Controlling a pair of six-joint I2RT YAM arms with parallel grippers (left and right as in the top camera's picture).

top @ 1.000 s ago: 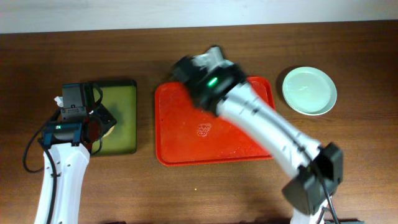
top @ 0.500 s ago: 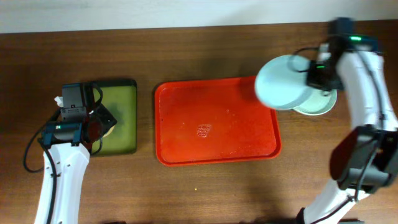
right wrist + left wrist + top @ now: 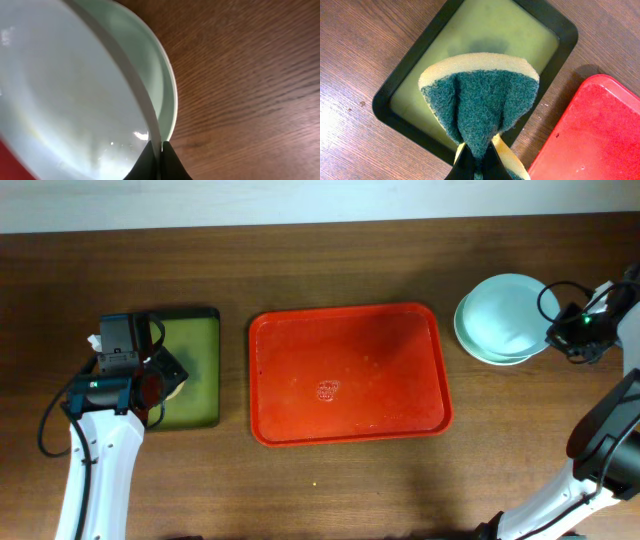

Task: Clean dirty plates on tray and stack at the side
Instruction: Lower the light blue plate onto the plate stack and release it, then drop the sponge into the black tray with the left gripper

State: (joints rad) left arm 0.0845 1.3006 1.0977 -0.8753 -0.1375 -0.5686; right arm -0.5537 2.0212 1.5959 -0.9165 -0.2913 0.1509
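The red tray lies mid-table with no plates on it, only small specks. At the right, a pale mint-blue plate sits tilted over another plate on the table. My right gripper is shut on the upper plate's right rim; in the right wrist view the fingers pinch that rim above the lower plate. My left gripper is shut on a folded green and yellow sponge above the olive-green tray. A third plate is not visible.
The olive-green black-rimmed tray sits at the left beside the red tray. The red tray's corner shows in the left wrist view. Bare wooden table surrounds everything.
My right arm swung from over the red tray to the right, carrying a plate, and now holds it low over the plate at the right side. The left arm has not moved.
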